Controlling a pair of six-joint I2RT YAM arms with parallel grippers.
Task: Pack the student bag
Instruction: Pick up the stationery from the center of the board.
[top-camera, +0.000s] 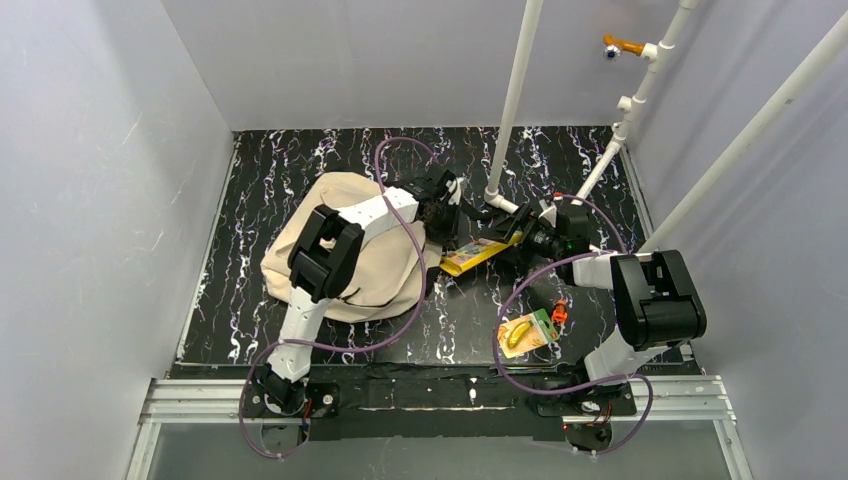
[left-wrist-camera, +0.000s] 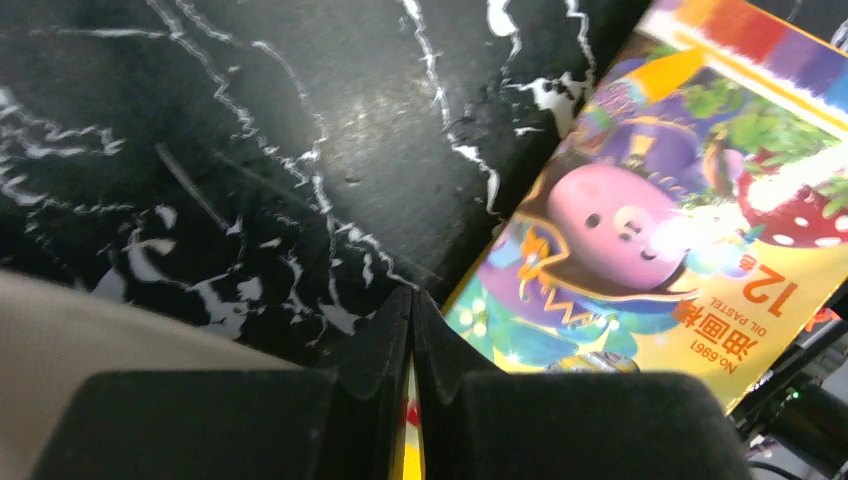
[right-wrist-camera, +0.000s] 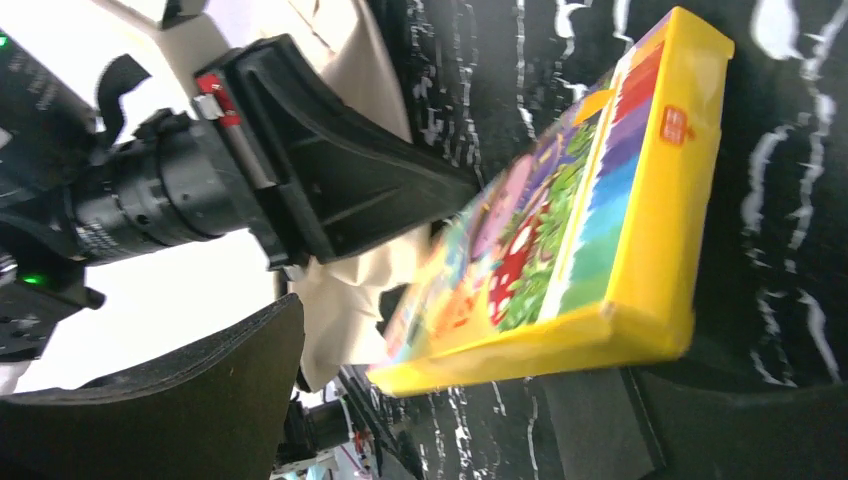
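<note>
The flat yellow cardboard box of oil pastels with a cartoon cover is tilted over the black white-veined tabletop, between the two arms and just right of the large soft beige fabric student bag; the bag slumps at centre left under the left arm, and its opening cannot be made out. The left gripper has its jaws pressed together on a thin yellow edge at the box's left end; the right gripper straddles the box's right end with its fingers wide apart, one of them clear of the cover, so it seems not to be clamping. The step in hand looks like a hand-over of the box from left arm to right. Next, the right arm needs to close its gripper on the box; the left must let go of it, and until then so slim a pinch could let it pivot. A carded yellow banana-shaped item lies near right.
</note>
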